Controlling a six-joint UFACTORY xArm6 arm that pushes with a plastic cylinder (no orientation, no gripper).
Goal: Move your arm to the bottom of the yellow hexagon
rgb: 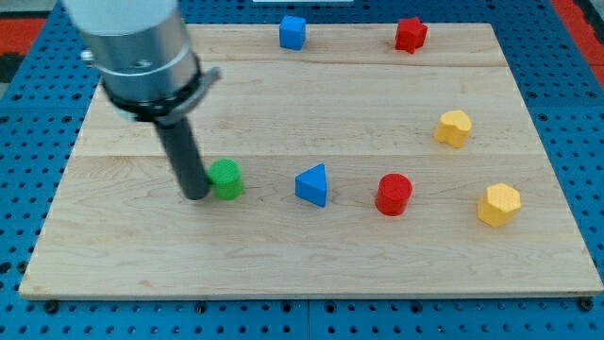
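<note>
Camera view: my tip (pixel 195 195) sits left of centre on the wooden table (pixel 283 264), touching or just beside the green cylinder (pixel 226 178); no hand on this rig, just the bare rod. The yellow hexagon (pixel 498 204) lies at the right edge, well apart from the tip. Between them sit a blue triangle (pixel 312 185) and red cylinder (pixel 394 194).

Tip (pixel 196 195) touches cylinder (pixel 226 178) at view's left; triangle (pixel 312 185) and second cylinder (pixel 394 195) lie rightward in a row, hexagon (pixel 498 205) at far right (near board (pixel 283 274) edge).
</note>
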